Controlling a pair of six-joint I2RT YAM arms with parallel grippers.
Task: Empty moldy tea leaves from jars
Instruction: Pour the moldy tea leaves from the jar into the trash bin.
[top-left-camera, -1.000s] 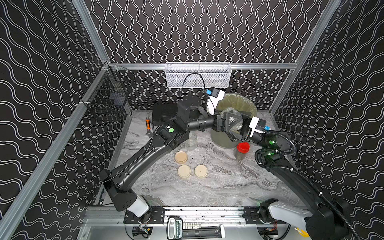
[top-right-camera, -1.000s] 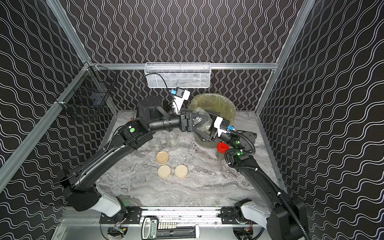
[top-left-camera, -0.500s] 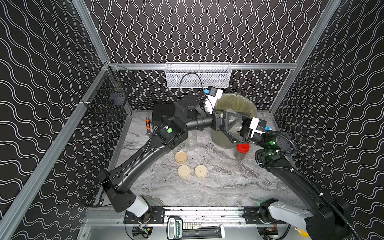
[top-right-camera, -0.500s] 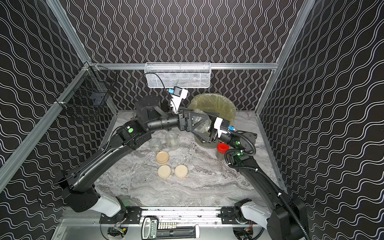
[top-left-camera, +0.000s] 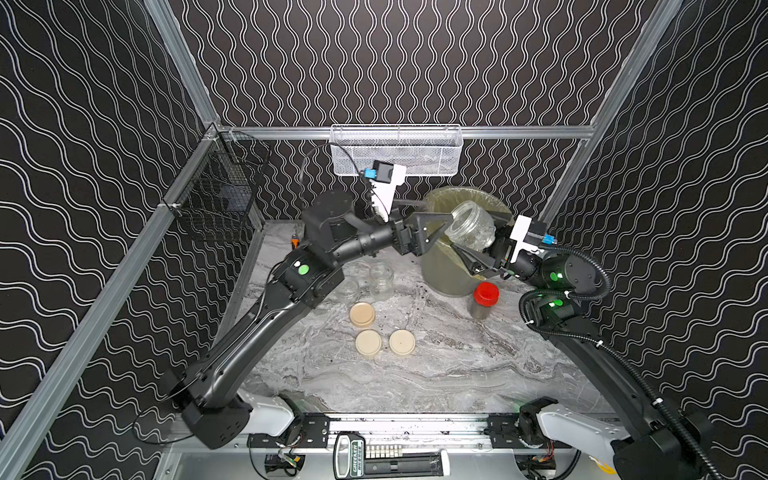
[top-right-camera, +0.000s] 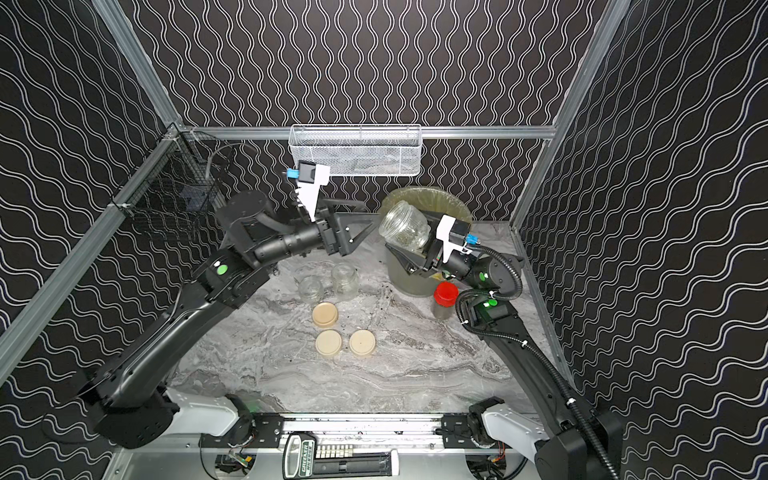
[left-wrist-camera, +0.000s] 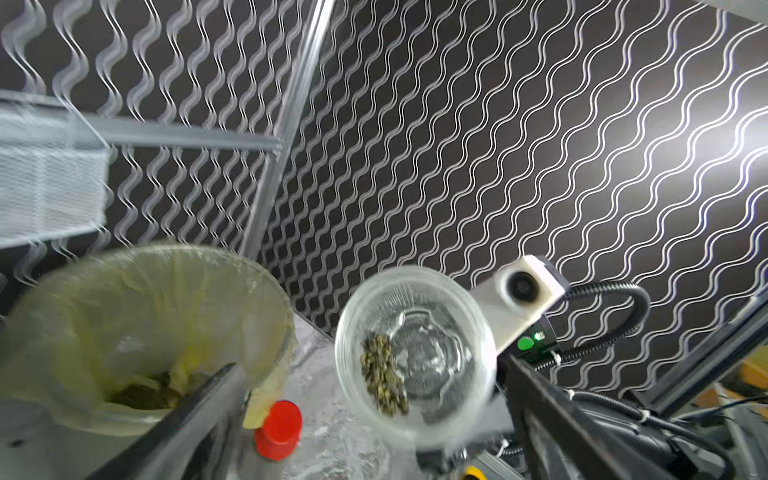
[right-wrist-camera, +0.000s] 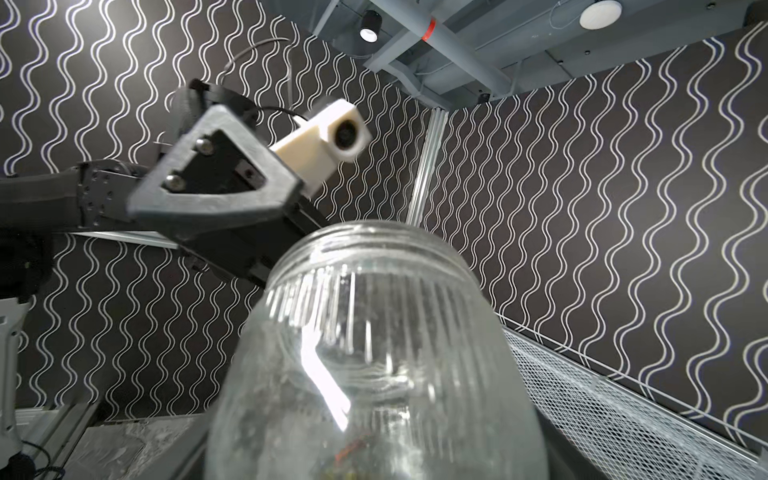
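The right jaws grasp a lidless glass jar (top-left-camera: 471, 226), tilted in the air by the lined bucket (top-left-camera: 442, 272) right of centre in both top views, tea leaves (left-wrist-camera: 384, 376) clumped inside, while the left jaws stand spread, clear of its mouth

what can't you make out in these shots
- Right gripper: pads hidden behind the clear ribbed glass jar it holds, in the right wrist and both top views.
- Slim red-lidded jar: contents too small in top views; only its blurred lid shows in the left wrist view.
- Yellow-lined bucket: bottom blurred in the left wrist view, largely covered by the held jar in top views.
- Two lidless glass jars: too small to tell if empty.
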